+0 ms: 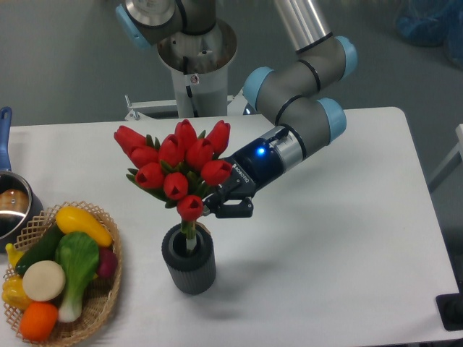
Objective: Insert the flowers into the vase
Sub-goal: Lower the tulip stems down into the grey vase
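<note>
The flowers (173, 160), a bunch of red tulip buds with green leaves, stand over the vase (189, 262), tilted a little to the left. Their stems reach down into the vase's round mouth. The vase is a short dark grey ribbed cylinder on the white table (325, 275), front centre. My gripper (223, 202) comes in from the right, just above and right of the vase. Its black fingers sit at the stems under the lowest bud and look closed around them; the buds hide part of the grip.
A wicker basket (108, 289) of toy vegetables and fruit sits at the front left. A steel pot (13, 206) with a blue handle is at the left edge. The arm's base column (195, 65) stands at the back centre.
</note>
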Controlling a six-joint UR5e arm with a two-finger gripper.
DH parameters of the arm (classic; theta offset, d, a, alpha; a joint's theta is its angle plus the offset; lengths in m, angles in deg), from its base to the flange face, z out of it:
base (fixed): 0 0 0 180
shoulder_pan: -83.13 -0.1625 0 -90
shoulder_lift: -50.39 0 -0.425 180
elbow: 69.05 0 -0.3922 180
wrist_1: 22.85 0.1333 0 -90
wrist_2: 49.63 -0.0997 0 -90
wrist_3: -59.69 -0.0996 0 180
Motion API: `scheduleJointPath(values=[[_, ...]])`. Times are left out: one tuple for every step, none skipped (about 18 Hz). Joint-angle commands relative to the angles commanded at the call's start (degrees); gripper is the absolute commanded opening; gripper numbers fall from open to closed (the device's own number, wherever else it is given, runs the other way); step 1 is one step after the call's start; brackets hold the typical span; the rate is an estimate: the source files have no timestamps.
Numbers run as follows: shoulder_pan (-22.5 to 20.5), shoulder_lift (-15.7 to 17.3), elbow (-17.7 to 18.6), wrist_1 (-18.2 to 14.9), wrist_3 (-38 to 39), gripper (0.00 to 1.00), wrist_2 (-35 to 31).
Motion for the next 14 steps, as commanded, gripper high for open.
scheduleJointPath(values=[[0.0, 0.0, 0.35, 0.0, 0.0, 0.19, -0.09], [0.0, -0.09, 0.61, 0.0, 0.0, 0.19, -0.17], [0.0, -0.09, 0.88, 0.0, 0.0, 0.19, -0.26], [0.0, -0.35, 0.97, 0.0, -0.09, 0.19, -0.26], [0.0, -0.44, 1.14, 0.0, -0.61, 0.19, -0.35], [0.0, -0.53, 1.23, -0.09, -1.49, 0.19, -0.44], [0.0, -0.79, 1.41, -0.09, -2.02, 0.19, -0.44], [0.0, -0.79, 1.49, -0.09, -2.11, 0.19, -0.44], [0.0, -0.88, 1.41, -0.09, -2.11, 0.19, -0.61], [0.0, -1.23, 1.41, -0.09, -2.11, 0.19, -0.7], [0.17, -1.49, 1.41, -0.09, -2.2, 0.19, -1.14], [0.26, -1.93, 1.23, -0.09, -2.2, 0.19, -1.4], [0.26, -2.54, 0.88, -0.09, -2.2, 0.19, -1.41], [0.35, -2.9, 0.71, -0.09, -2.2, 0.19, -1.41]])
